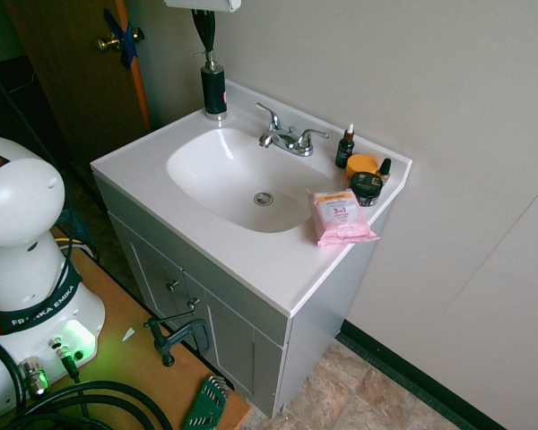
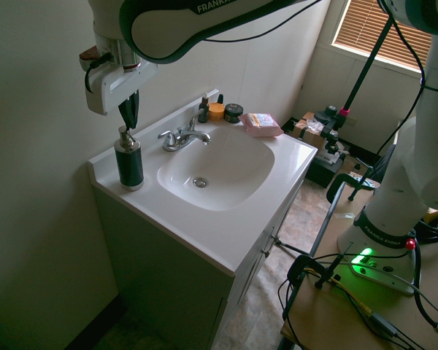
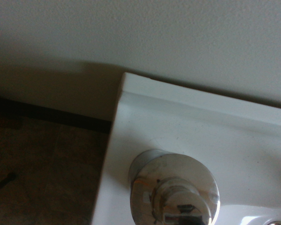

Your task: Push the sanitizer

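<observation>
Bathroom vanity, white counter [image 1: 251,260] with a moulded basin, pale walls behind it on two sides. From my station I see the sanitizer [image 1: 214,88] standing upright at the counter's back corner, the one farthest from the toiletries, close to the raised back lip. My gripper [image 2: 130,111] hangs directly above its pump head, fingers pressed together and holding nothing, pointing straight down with the tips just over the silver top. The wrist view confirms the line-up: the round chrome pump cap [image 3: 174,192] sits under the camera with the counter corner beside it.

To do this press well, I judge I should come straight down on the centre of the pump head, keeping the closed fingers squarely over it so they don't slide off toward the spout or tip the bottle against the wall. A slow, vertical push and a clean lift look best; any sideways drift could skid the bottle off the corner.

Counting outward: one sanitizer, one chrome faucet [image 1: 289,139] at the back edge of the basin, one dropper bottle [image 1: 345,148] beyond it, one orange jar [image 1: 362,165], one dark jar [image 1: 368,188], one smaller dark bottle [image 1: 385,168] at the far corner, and one pink wipes pack [image 1: 339,216] on the counter's side edge.
</observation>
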{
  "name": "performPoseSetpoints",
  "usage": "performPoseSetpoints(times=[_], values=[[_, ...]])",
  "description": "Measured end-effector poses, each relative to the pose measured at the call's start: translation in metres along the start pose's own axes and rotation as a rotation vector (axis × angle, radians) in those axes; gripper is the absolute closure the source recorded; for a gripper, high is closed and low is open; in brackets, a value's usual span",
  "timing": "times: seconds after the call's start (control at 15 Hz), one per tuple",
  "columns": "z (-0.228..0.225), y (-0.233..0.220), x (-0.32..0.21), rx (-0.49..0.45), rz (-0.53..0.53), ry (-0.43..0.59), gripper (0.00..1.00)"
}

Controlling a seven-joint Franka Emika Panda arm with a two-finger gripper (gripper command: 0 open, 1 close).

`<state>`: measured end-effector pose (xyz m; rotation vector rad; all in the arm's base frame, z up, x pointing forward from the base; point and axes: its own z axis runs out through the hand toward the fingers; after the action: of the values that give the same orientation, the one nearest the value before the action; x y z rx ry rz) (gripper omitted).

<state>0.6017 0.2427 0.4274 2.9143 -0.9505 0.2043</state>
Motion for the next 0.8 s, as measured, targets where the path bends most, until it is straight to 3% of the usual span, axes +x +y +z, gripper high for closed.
performPoseSetpoints(times=[0.2, 0.27, 0.53, 0.8], values=[[-0.012, 0.012, 0.015, 0.025, 0.040, 0.005, 1.00], [-0.019, 0.023, 0.023, 0.039, 0.057, 0.007, 0.00], [-0.037, 0.087, 0.029, 0.061, 0.096, -0.004, 0.00], [-0.015, 0.154, 0.009, 0.039, 0.120, -0.036, 0.00]])
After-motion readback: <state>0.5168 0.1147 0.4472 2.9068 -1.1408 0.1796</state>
